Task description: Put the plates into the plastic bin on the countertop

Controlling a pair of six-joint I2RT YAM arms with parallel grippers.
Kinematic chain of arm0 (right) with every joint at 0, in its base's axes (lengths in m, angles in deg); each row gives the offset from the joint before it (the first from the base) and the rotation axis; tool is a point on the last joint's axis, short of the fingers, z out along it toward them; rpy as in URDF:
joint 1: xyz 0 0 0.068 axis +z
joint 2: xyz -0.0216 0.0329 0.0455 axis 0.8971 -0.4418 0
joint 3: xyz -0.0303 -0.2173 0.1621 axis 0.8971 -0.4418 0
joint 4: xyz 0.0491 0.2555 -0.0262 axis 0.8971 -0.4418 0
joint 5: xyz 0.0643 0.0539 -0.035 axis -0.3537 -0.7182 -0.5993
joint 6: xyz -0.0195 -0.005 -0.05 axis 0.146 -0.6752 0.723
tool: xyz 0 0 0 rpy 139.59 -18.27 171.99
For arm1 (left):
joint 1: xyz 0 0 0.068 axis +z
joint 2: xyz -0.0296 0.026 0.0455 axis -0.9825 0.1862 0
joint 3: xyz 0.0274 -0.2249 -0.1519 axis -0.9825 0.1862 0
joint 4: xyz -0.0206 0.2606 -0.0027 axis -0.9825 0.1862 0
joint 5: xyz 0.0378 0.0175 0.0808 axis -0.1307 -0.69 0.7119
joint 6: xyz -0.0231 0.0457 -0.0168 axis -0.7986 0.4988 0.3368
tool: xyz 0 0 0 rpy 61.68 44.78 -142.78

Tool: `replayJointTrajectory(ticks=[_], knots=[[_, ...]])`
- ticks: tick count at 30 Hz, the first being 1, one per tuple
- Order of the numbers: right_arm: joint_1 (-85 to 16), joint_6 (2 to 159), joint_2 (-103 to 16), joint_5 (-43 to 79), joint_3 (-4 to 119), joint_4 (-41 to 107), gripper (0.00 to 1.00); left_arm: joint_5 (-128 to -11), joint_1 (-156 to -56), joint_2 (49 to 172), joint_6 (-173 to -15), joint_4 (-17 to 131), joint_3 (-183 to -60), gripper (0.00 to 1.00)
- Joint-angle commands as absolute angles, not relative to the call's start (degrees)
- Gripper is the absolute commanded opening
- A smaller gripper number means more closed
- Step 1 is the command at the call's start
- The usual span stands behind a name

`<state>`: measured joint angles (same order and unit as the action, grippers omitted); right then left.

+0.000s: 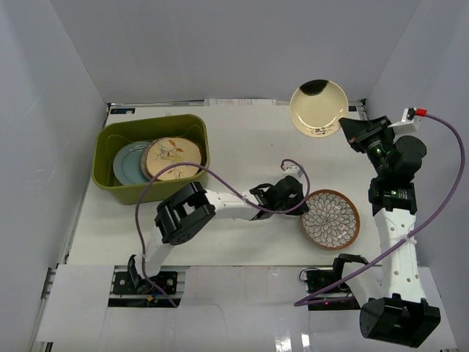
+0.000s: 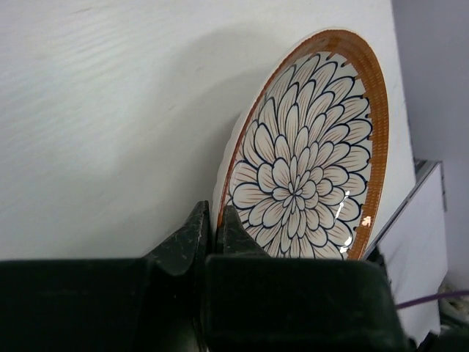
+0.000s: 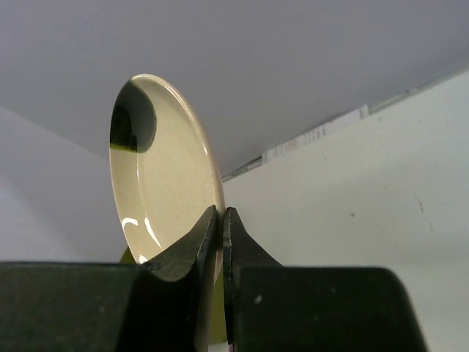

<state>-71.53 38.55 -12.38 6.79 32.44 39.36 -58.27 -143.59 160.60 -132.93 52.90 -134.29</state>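
Note:
The olive-green plastic bin stands at the back left of the white countertop. It holds a blue-grey plate and a cream leaf-and-bird plate overlapping it. My left gripper is shut on the left rim of the brown-rimmed white petal plate, which lies low at the right of the countertop. In the left wrist view my left gripper pinches that petal plate. My right gripper is shut on the small cream plate and holds it in the air at the back right. In the right wrist view my right gripper grips that cream plate edge-on.
Plain white walls close in the back and both sides. A purple cable loops over the left arm, and another purple cable runs along the right arm. The bin's right wall faces bare countertop.

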Motion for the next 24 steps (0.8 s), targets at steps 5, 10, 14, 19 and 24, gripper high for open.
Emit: replayJointTrajectory(ticks=[5, 10, 14, 19, 24], knots=[[-71.8, 33.8, -12.9, 2.0, 50.5, 41.3, 0.08, -62.2, -134.7, 127.0, -132.8, 50.0, -117.6, 0.00], [-71.8, 32.1, -14.9, -1.1, 54.8, 40.6, 0.08, -64.3, -122.3, 106.4, -132.5, 56.6, -108.7, 0.00], [-71.6, 30.3, -14.3, -2.1, 55.5, 42.0, 0.08, -64.8, -110.4, 95.9, -128.4, 68.0, -112.2, 0.00], [-68.9, 29.5, -16.3, -3.8, 56.8, 42.2, 0.08, -64.3, -92.7, 92.4, -122.7, 79.9, -115.1, 0.00], [-50.4, 38.8, -22.0, 4.4, 61.0, 36.8, 0.08, -78.1, -72.5, 94.2, -123.4, 77.7, -108.5, 0.00]])
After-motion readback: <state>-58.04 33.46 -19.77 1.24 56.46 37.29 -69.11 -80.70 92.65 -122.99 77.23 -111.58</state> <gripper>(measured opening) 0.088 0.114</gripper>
